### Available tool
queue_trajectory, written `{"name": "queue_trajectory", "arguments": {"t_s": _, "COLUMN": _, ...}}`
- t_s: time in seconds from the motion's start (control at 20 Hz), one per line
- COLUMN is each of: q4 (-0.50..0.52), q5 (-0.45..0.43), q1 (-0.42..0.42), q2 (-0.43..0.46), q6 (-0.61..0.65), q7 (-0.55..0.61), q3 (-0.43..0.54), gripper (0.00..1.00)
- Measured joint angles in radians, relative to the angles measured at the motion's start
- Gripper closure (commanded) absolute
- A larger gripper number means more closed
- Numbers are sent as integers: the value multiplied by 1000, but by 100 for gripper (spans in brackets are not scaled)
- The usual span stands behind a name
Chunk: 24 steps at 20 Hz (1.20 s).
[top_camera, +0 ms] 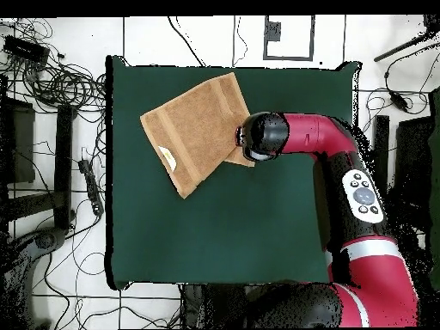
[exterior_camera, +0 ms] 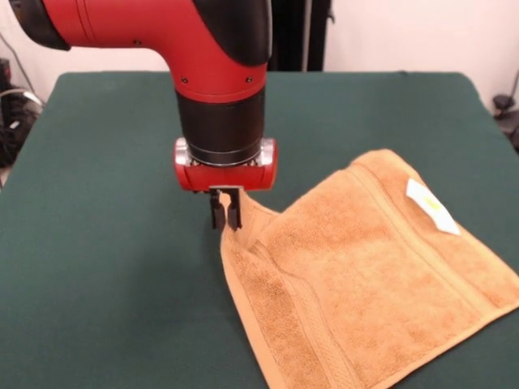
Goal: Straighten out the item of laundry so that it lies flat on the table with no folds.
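Orange-tan towel corner pinched in the claw

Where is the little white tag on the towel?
In the front view, the white label lies on the towel's upper right part, far from the gripper at its left corner.

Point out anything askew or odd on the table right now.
The towel lies crooked on the table, and the corner by the gripper is pulled up off the cloth, pinched between the fingers, with a ridge behind it. Its white label faces up.
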Motion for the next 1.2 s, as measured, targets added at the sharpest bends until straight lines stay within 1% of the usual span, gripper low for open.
{"name": "queue_trajectory", "arguments": {"t_s": 0.25, "q4": -5, "q5": -34, "q1": -1, "q2": -7, "q6": 0, "q7": 0, "q3": 0, "gripper": 100}}
{"name": "queue_trajectory", "arguments": {"t_s": 1.2, "q4": -22, "q5": -102, "q1": -9, "q2": 1, "q6": 0, "q7": 0, "q3": 0, "gripper": 100}}
